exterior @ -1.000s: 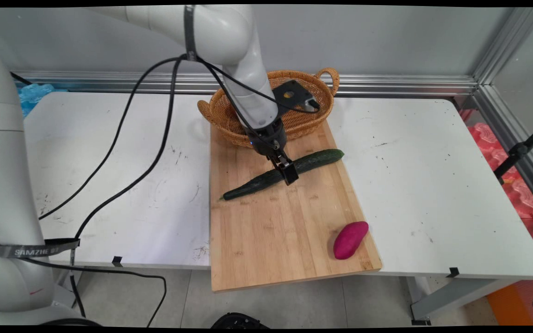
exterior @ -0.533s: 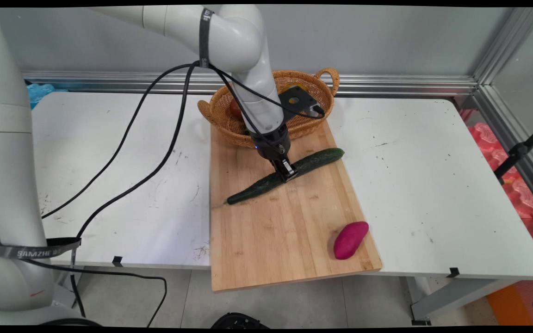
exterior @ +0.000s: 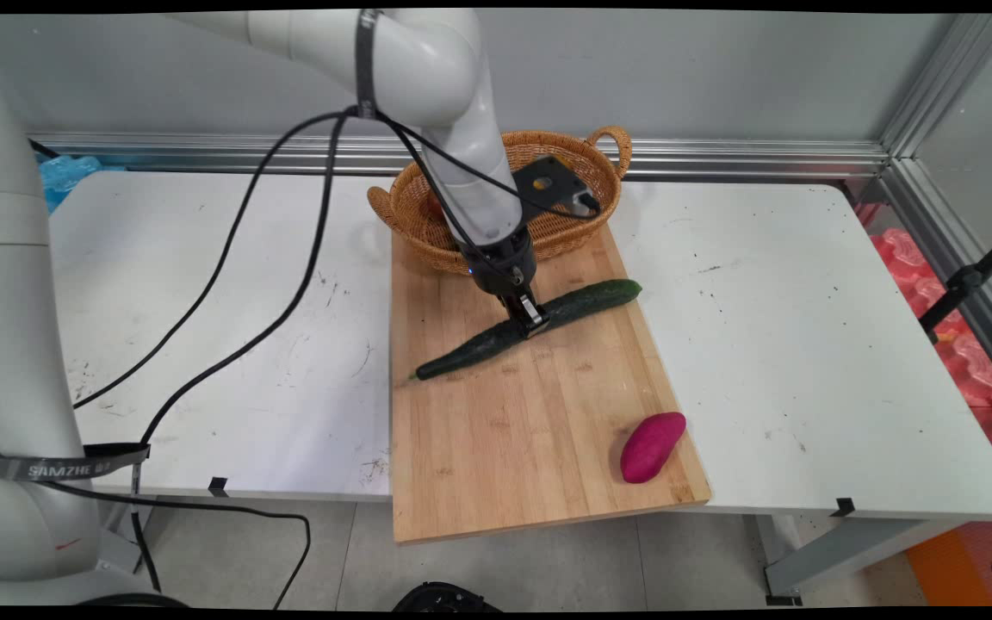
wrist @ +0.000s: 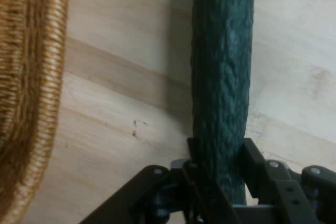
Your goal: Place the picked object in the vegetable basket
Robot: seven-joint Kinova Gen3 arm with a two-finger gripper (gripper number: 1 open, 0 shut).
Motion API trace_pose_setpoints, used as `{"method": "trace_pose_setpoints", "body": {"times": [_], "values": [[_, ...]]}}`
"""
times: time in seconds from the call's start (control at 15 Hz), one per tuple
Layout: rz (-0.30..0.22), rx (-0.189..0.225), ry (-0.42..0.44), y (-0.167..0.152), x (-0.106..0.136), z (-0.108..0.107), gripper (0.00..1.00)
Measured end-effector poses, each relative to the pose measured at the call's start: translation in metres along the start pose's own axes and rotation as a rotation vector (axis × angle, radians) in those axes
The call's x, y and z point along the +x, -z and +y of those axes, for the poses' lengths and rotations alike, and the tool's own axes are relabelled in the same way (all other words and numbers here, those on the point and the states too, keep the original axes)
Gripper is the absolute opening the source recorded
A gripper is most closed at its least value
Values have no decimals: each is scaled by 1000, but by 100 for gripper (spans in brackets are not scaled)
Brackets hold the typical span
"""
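A black two-finger end effector [exterior: 530, 324] pinches a long dark-green cucumber [exterior: 470, 348] near its middle, one finger pressed against each side of it, as the hand view shows [wrist: 218, 192]. The cucumber [wrist: 223, 66] lies slantwise across the far half of a wooden cutting board [exterior: 513, 430], its thin tip toward 8 o'clock at the board's left edge and its blunt end toward 2 o'clock near the right edge. At 12 o'clock from the grasp, a woven wicker basket [exterior: 599, 185] with looped handles overlaps the board's far end; its rim [wrist: 31, 93] appears beside the cucumber in the hand view. A purple sweet potato [exterior: 652, 446] rests well apart at 5 o'clock, near the board's near right corner. The board sits on a scuffed white tabletop [exterior: 806, 344] and overhangs its near edge. Black cables [exterior: 229, 258] hang from the white arm over the tabletop's left half.
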Motion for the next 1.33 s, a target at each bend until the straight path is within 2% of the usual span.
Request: {"method": "trace_pose_setpoints", "body": {"times": [0.33, 0.67, 1.0, 1.33], "values": [[52, -21, -37, 41, -9, -2, 0], [130, -18, -71, 92, -14, -23, 0], [205, 19, -88, 131, -5, -54, 0], [269, 79, -170, 152, 14, -97, 0]]}}
